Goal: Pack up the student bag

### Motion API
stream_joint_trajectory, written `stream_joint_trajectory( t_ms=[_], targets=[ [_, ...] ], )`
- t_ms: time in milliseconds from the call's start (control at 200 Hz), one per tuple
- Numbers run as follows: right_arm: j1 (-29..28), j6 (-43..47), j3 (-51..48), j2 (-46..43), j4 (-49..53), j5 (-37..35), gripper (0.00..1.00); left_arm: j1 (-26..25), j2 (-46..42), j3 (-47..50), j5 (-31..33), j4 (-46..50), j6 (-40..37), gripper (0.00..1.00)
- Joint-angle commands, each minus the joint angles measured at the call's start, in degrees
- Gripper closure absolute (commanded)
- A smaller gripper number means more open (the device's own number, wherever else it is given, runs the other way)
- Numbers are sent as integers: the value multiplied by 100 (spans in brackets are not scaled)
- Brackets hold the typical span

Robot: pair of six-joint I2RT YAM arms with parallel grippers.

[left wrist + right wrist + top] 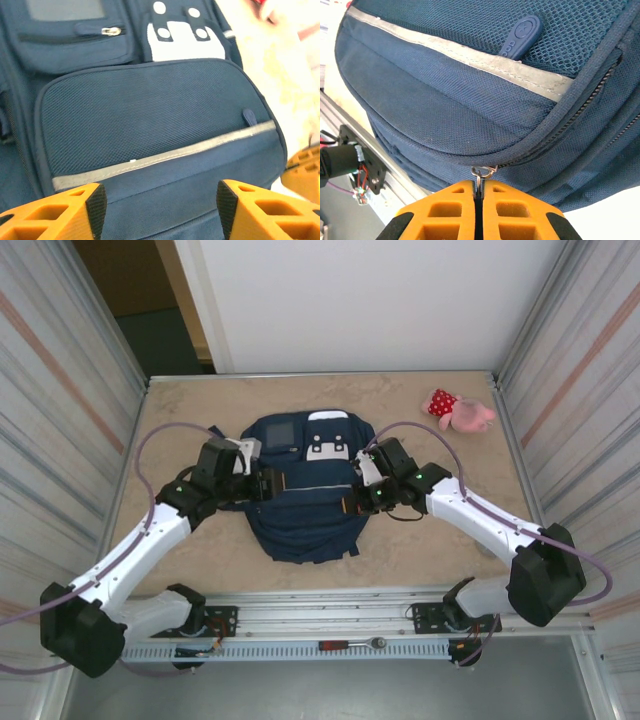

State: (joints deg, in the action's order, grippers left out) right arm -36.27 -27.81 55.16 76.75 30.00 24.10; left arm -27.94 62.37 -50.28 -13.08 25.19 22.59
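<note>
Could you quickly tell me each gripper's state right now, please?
Left gripper: open, holding nothing.
Right gripper: closed on the small metal zipper pull of the large navy blue fabric backpack.

Two white-shelled machines, the left arm and the right arm, carry bulky black joint housings and black wrists, each wrist lit by a small green light. A mauve cable loops along each arm. The left gripper and right gripper have orange fingers with hollow lattice cut-outs, and black pads face the left one's tips.
</note>
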Motion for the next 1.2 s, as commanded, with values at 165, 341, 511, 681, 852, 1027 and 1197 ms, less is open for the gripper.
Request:
stream_joint_trajectory(
  t_ms=[165,341,511,681,852,1027,1197],
  targets=[
    [59,-1,-58,-64,-165,316,100,-652,383,-402,-962,-86,-3647,37],
    [84,-32,-84,-90,-210,438,100,-1297,989,-747,-1092,225,-5402,31],
    [205,-31,-116,-43,-256,624,100,-1504,1423,-972,-1429,96,-6172,27],
    [300,21,-124,41,-284,739,100,-1444,1519,-859,-1828,-260,-6573,24],
    [335,23,-189,16,-306,762,100,-1295,1787,-903,-2146,-315,-6836,23],
    [358,23,-216,-23,-307,828,100,-1284,2115,-953,-1528,-775,-6750,27],
    [360,22,-232,-60,-307,804,100,-1258,2364,-1145,-1366,-1035,-6601,46]
  ],
)
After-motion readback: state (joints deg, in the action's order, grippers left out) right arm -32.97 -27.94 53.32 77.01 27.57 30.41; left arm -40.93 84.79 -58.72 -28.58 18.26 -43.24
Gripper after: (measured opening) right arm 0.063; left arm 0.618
